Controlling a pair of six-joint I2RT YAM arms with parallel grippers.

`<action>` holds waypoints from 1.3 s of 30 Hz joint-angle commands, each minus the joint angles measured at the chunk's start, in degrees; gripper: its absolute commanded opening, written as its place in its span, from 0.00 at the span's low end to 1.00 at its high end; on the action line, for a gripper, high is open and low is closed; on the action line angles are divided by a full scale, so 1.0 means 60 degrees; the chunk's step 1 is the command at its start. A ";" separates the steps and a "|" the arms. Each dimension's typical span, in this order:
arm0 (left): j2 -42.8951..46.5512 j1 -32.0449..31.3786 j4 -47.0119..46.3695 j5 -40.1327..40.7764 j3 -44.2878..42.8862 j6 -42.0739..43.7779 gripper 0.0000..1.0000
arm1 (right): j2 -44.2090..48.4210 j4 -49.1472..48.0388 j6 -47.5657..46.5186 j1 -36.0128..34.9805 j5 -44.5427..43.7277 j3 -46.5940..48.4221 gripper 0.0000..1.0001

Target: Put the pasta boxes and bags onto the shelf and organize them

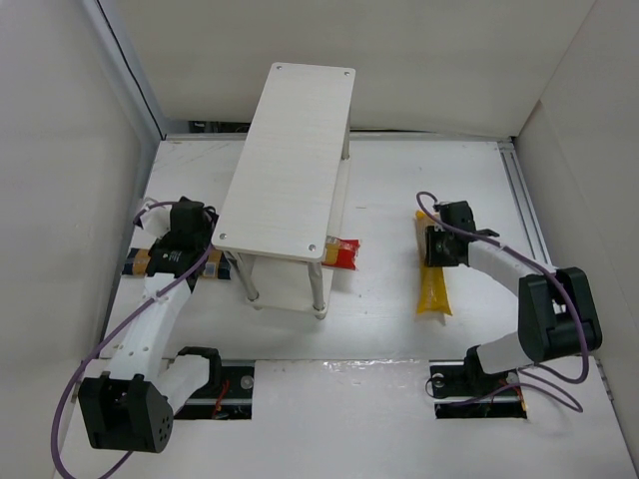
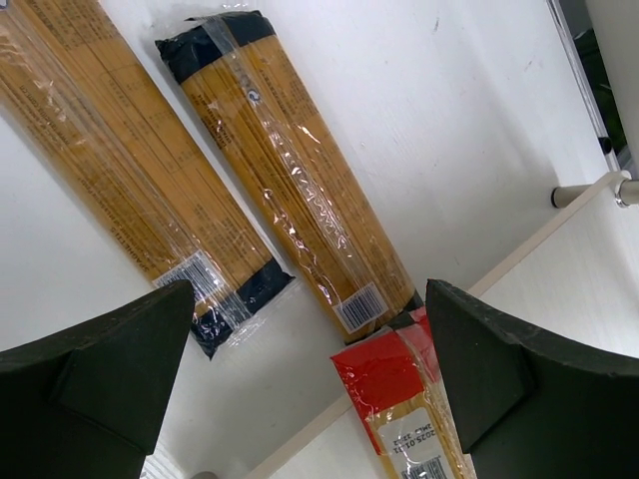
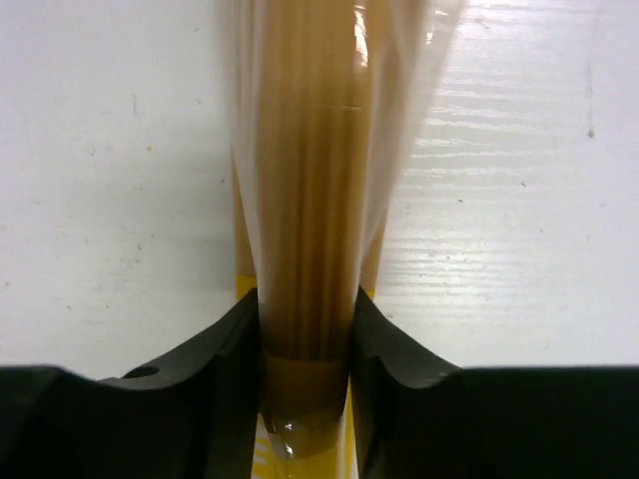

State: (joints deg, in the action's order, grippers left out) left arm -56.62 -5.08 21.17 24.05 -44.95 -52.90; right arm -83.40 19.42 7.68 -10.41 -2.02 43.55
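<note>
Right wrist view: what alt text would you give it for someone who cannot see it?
The right gripper is shut on the yellow bag of long pasta, its black fingers pressing both sides. The bag lies on a white table, stretching away from the camera.

We find the white two-tier shelf (image 1: 290, 150) standing upright mid-table (image 1: 399, 180), and the two pasta boxes (image 2: 290, 180) (long tan-orange packs with navy ends) lying flat, side by side, to its left. The red bag (image 1: 341, 251), white-labelled, pokes out from under the pale top board at the near right corner. The yellow bag (image 1: 435, 289) lies well off to the right, its far half pinched by the right gripper (image 3: 305, 329).
</note>
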 commanded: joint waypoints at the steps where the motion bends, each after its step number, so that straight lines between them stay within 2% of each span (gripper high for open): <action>1: 0.0150 0.0056 0.0149 0.0327 -0.0389 -0.0030 0.99 | -0.0134 0.0440 0.0565 -0.0125 -0.0659 0.0227 0.33; 2: 0.0150 0.0056 0.0149 0.0327 -0.0389 -0.0030 0.99 | -0.0134 0.0324 0.0565 -0.0125 -0.0761 0.0227 0.13; 3: 0.0237 0.0056 0.0149 0.0414 -0.0389 -0.0030 0.99 | 0.0069 0.0323 0.0565 -0.0125 -0.0762 0.0227 0.04; 5: 0.0238 0.0056 0.0062 0.0415 -0.0389 -0.0030 0.99 | 0.0274 0.0221 0.0245 -0.0125 -0.0660 0.0372 0.00; 6: 0.0238 0.0056 0.0061 0.0328 -0.0389 -0.0030 0.99 | 0.0421 0.0220 -0.0047 -0.0226 -0.0659 0.0461 0.00; 10: 0.0062 0.0056 -0.0143 0.0137 -0.0389 0.0057 0.99 | 0.1344 -0.0875 -0.1293 -0.0315 0.1021 0.0885 0.00; 11: -0.0040 0.0056 -0.0144 0.0137 -0.0389 0.0058 0.99 | 0.1505 -0.1255 -0.1600 -0.0315 0.2128 0.0886 0.00; 13: -0.0173 0.0056 -0.0231 0.0034 -0.0389 0.0058 0.99 | 0.1624 -0.2191 -0.2330 -0.0315 0.3072 0.1280 0.00; 14: -0.0303 0.0056 -0.0232 -0.0053 -0.0389 0.0145 0.99 | 0.1624 -0.2371 -0.2640 -0.0315 0.4033 0.1528 0.00; 19: -0.0582 0.0348 -0.0348 -0.0361 -0.0389 0.0146 0.99 | 0.0019 -0.2797 -0.3843 -0.0651 0.6237 0.3678 0.00; 20: -0.0583 0.0508 -0.0349 -0.0550 -0.0389 0.0247 0.99 | -0.0321 -0.2884 -0.4293 -0.0652 0.7183 0.4018 0.00; 25: -0.0583 0.0831 -0.0437 -0.0669 -0.0302 0.0439 0.99 | -0.1977 -0.2885 -0.5381 -0.1222 0.8610 0.5820 0.00; 30: -0.0685 0.0832 -0.0612 -0.0669 -0.0302 0.0439 0.99 | -0.3426 -0.2885 -0.5704 -0.1793 0.8454 0.7780 0.00; 35: -0.0890 0.0832 -0.0701 -0.0581 -0.0199 0.0439 0.99 | -0.4380 -0.2885 -0.5792 -0.2570 0.7062 0.9117 0.00; 39: -0.1095 0.0832 -0.0701 -0.0493 -0.0199 0.0439 0.99 | -0.5245 -0.2885 -0.5792 -0.2775 0.7338 0.9806 0.00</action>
State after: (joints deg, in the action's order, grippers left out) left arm -62.94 -0.25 18.31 20.14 -45.06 -51.03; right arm -115.24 9.67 -25.52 -25.36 40.51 96.01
